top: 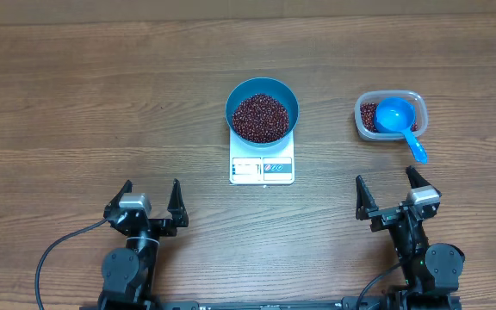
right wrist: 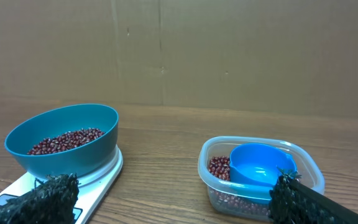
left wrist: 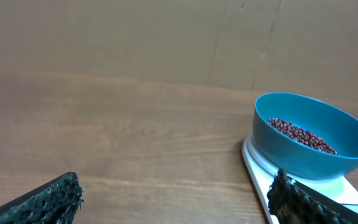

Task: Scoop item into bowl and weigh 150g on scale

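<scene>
A wood-grain table (top: 102, 103) backed by a plain brown cardboard wall (right wrist: 229, 56).

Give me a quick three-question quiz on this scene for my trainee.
1. True or false: the blue bowl sits on the scale.
2. Where does the scoop lie? A: in the blue bowl. B: in the clear tub. C: on the bare table.
3. Fill in: the left gripper and right gripper are both ____.
Key: 1 true; 2 B; 3 open.
</scene>
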Controlling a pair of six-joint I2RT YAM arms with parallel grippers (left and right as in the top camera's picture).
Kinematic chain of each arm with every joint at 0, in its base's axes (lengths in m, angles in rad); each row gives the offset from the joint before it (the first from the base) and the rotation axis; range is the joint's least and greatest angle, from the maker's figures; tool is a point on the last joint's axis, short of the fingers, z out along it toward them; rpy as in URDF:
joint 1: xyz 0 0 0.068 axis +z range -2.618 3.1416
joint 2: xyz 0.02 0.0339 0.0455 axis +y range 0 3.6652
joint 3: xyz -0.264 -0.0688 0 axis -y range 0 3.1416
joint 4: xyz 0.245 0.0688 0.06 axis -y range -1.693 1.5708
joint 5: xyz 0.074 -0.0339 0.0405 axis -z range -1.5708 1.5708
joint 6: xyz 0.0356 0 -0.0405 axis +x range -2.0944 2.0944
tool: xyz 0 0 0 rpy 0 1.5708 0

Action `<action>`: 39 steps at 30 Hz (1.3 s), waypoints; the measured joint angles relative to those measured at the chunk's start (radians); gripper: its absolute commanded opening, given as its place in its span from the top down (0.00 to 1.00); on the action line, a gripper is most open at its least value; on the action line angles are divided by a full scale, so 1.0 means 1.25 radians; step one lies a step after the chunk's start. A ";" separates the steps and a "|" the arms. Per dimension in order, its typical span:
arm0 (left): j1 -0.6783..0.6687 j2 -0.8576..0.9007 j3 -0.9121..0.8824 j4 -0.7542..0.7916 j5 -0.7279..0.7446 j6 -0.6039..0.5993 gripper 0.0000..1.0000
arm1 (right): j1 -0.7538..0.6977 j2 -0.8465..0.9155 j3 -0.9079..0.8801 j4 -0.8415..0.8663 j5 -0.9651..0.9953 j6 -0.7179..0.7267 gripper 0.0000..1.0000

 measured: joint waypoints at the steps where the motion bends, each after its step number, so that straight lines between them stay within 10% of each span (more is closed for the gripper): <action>1: 0.000 -0.008 0.000 0.000 0.000 0.018 0.00 | 0.000 0.000 0.000 0.001 0.000 0.000 0.00; 39: 0.037 -0.012 0.000 -0.003 0.015 0.125 0.00 | 0.000 0.000 0.000 0.001 0.000 0.000 0.00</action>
